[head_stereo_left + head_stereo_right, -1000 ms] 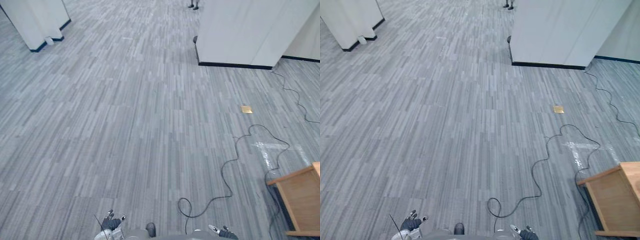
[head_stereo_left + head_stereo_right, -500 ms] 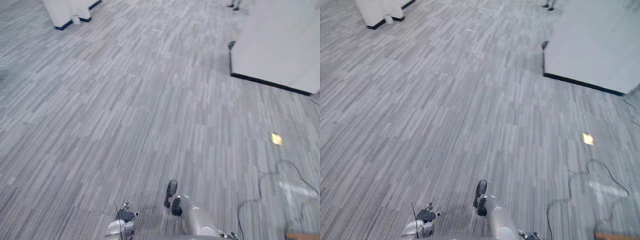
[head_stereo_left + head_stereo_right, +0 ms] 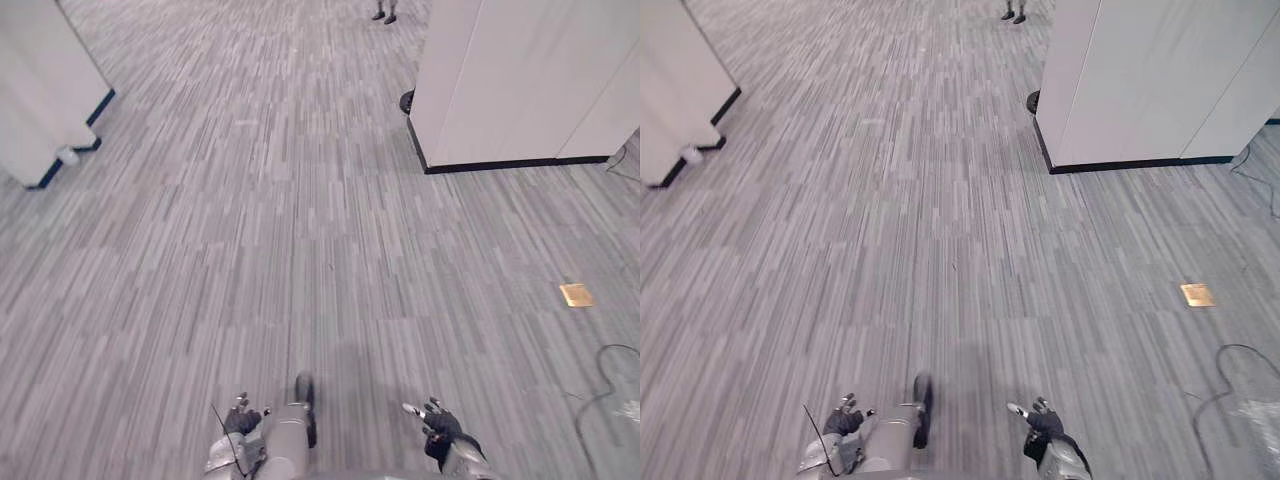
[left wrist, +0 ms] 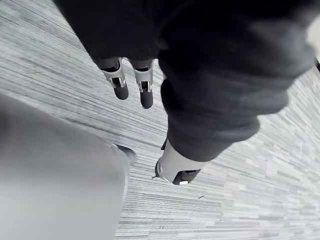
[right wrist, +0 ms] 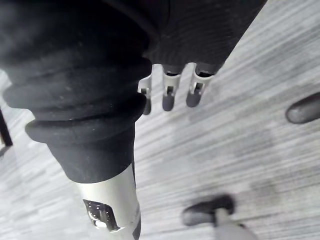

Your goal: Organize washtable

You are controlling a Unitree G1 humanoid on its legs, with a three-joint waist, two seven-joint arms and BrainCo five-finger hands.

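Hands, both: my left hand point(image 3: 240, 418) and right hand point(image 3: 438, 420) hang low, fingers loose and straight, nothing in either
Item: grey carpet floor point(image 3: 300, 230), beneath and ahead of both hands. Item: white partition point(image 3: 520, 80), ahead and outward of my right hand, its corner nearest. Item: second partition point(image 3: 40, 100), ahead and outward of my left hand. Item: brass floor plate point(image 3: 577, 294), outward of my right hand. Item: person's shoes point(image 3: 385, 15), far ahead. Item: washtable, whereabouts I cannot tell. Hazard, as I judge: drifting rightward could knock my right hand against that corner, since it hangs unguarded
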